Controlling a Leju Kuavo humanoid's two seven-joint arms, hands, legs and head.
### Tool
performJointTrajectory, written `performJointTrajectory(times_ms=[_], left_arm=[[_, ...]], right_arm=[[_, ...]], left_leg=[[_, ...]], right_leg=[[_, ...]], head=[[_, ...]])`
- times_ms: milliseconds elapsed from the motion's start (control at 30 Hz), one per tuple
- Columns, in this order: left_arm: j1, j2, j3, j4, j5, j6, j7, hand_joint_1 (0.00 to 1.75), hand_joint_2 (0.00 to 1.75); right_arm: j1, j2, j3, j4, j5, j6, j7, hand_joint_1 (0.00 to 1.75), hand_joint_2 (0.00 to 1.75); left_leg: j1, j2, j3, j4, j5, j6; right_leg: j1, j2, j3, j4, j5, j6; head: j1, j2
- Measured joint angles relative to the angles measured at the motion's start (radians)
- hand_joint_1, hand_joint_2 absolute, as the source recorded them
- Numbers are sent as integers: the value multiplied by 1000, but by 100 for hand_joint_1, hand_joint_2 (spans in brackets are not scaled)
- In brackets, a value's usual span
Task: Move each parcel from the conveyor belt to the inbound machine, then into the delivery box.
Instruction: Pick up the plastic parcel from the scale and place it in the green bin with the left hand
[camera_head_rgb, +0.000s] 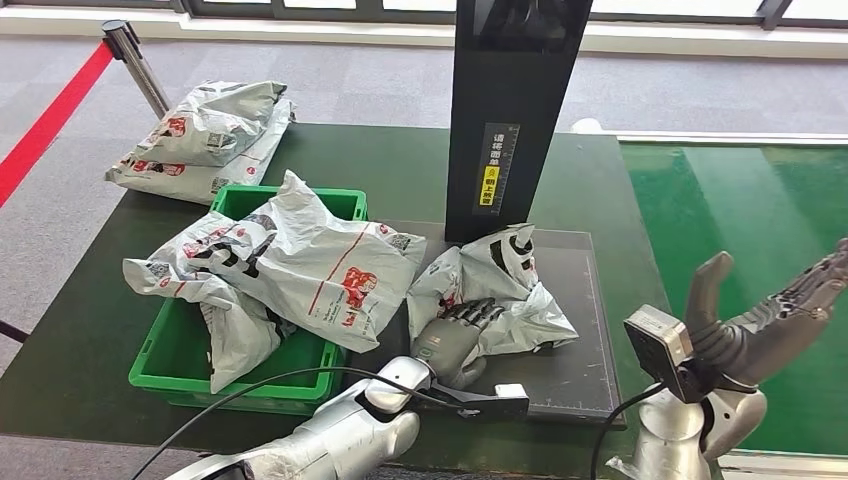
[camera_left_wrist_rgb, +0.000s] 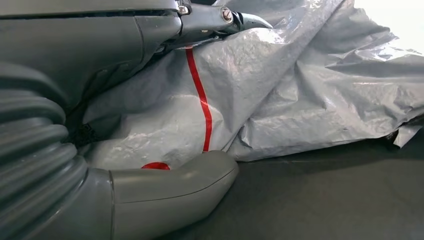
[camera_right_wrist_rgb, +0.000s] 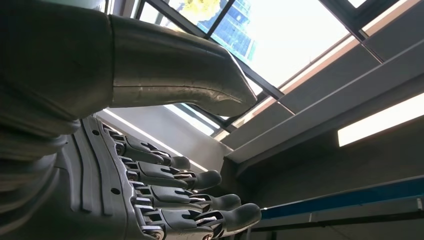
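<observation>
— Hand status, left one?
— Left hand (camera_head_rgb: 455, 335) is mine, fingers over the parcel (camera_head_rgb: 500, 290) and thumb under its edge; I judge it a grip. It lies on the scanner plate (camera_head_rgb: 575, 370) below the black post (camera_head_rgb: 510, 110).
— And your right?
— Right hand (camera_head_rgb: 770, 320) is raised over the belt (camera_head_rgb: 740, 230), fingers apart, holding nothing.
— Where does the parcel go?
— Bin (camera_head_rgb: 175, 365) sits to my left, just beside the plate. Parcel's long side runs across me. Bags (camera_head_rgb: 290, 265) already heap over the bin's near rim; I'd say they crowd the drop. More bags (camera_head_rgb: 205, 140) lie on the tabletop (camera_head_rgb: 80, 300) beyond.
</observation>
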Motion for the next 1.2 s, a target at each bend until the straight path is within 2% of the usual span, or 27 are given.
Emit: performJointTrajectory(times_ms=[233,467,533,700,767,867,933,1033,1200], left_arm=[[-27,-3,-35,32,29,-28,0,175,175],[-39,-5,-65,53,7,58,43,175,175],[-41,-5,-72,56,-15,108,63,175,175],[-39,-2,-81,55,-194,457,182,175,175],[-40,4,-77,32,-271,501,204,175,175],[-4,20,-20,-61,-482,507,205,175,175],[46,40,53,-190,-609,508,211,175,175],[86,89,115,-395,-639,509,268,175,175],[104,163,127,-621,-640,509,325,175,175]], right_arm=[[-12,2,-11,14,5,0,0,0,175],[-16,2,-25,30,8,0,0,0,175],[-16,3,-28,32,8,0,0,0,175],[-13,3,-33,33,1,0,0,0,175],[-12,3,-34,33,-1,0,0,0,175],[-11,3,-38,33,-4,0,0,0,175],[-10,3,-40,34,-9,0,0,0,175],[-10,3,-41,39,-18,0,0,0,175],[-10,3,-41,44,-23,0,-1,0,175]], left_leg=[[0,0,3,0,0,0],[0,0,4,0,0,0],[0,0,4,0,0,0],[0,0,2,0,0,0],[0,0,2,0,0,0],[0,0,1,0,0,0],[0,1,0,0,0,0],[0,2,-1,0,0,0],[1,0,-1,0,0,-1]], right_leg=[[0,0,4,0,0,0],[0,0,4,0,0,0],[1,0,3,0,0,0],[0,0,1,0,0,0],[0,0,1,0,0,0],[0,0,1,0,0,0],[0,1,-1,0,0,0],[0,2,-3,0,0,0],[1,1,-3,1,0,-1]], head=[[0,0],[0,0],[0,0],[0,0],[0,0],[0,0],[0,0],[0,0],[0,0]])
